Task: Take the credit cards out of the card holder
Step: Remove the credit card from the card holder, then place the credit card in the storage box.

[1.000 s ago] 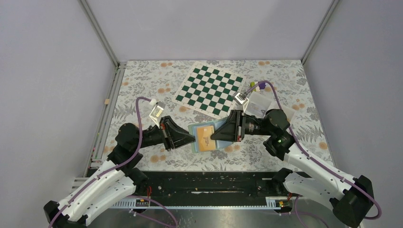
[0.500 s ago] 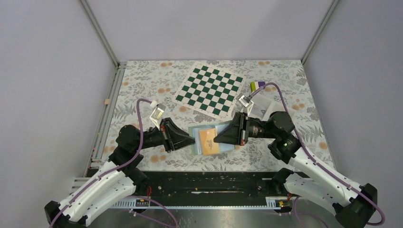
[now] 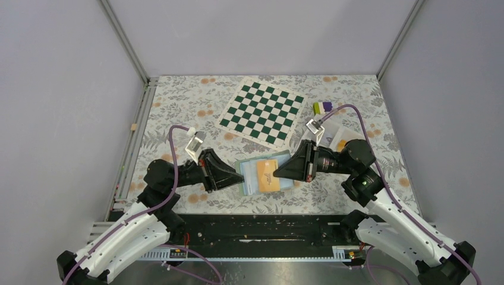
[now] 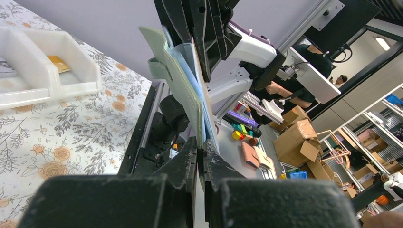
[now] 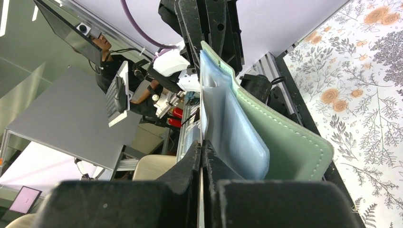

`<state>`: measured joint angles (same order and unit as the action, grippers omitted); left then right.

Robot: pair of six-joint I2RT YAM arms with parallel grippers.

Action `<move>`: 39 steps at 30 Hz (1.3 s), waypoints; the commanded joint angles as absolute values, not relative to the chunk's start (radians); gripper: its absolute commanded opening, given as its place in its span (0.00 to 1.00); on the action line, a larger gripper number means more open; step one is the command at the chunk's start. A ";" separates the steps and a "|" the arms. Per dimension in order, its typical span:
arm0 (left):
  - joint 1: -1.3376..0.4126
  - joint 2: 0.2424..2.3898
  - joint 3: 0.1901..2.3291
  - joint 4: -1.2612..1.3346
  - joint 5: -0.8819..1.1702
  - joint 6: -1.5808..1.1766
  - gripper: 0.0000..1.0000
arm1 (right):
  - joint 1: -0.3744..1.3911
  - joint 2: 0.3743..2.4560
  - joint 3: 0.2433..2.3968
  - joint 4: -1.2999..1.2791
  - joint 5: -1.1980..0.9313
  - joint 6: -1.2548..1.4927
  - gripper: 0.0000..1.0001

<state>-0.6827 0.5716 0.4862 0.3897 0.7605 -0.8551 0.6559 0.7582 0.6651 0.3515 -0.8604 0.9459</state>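
The card holder [image 3: 252, 173] is open, light blue inside, and held above the floral table between my two grippers. My left gripper [image 3: 241, 177] is shut on its left edge. In the left wrist view the holder [image 4: 183, 90] stands edge-on in that gripper [image 4: 200, 148]. An orange-yellow credit card [image 3: 267, 176] sticks out to the right over the holder's inner face. My right gripper [image 3: 275, 173] is shut on it. In the right wrist view the teal-green cover [image 5: 290, 142] and blue pocket [image 5: 235, 130] stand beside that gripper [image 5: 201, 148]. The card shows only as a thin edge.
A white tray [image 3: 326, 126] stands behind the right wrist, with an orange card [image 3: 341, 145] and a pale one in it; it also shows in the left wrist view [image 4: 47, 71]. A purple-and-yellow-green block [image 3: 323, 107] lies behind it. The chequered mat [image 3: 261, 111] lies at the back.
My right gripper has drawn back to the right with the orange card, which has slid rightward across the holder. The left gripper has kept its hold on the holder's left edge.
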 commanded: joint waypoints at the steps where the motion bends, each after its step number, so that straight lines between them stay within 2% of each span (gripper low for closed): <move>1: -0.683 0.576 0.487 0.484 0.789 -0.866 0.00 | 0.640 0.744 0.691 0.403 -0.905 0.973 0.00; 8: -0.683 0.583 0.489 0.492 0.792 -0.865 0.00 | 0.625 0.734 0.690 0.450 -0.924 1.016 0.00; 19: -0.682 0.546 0.509 0.380 0.718 -0.784 0.00 | 0.493 0.630 0.719 0.247 -0.965 0.947 0.00; 26: -0.680 0.550 0.518 0.382 0.699 -0.779 0.00 | 0.489 0.628 0.726 0.218 -1.015 0.939 0.00; 29: -0.679 0.535 0.530 0.307 0.653 -0.738 0.00 | 0.487 0.612 0.759 0.178 -1.003 0.923 0.00; 35: -0.672 0.496 0.580 0.119 0.535 -0.615 0.00 | 0.477 0.559 0.849 0.012 -0.797 0.869 0.00; 39: -0.673 0.471 0.653 -0.067 0.404 -0.490 0.00 | 0.476 0.479 0.840 -0.102 -0.435 0.885 0.00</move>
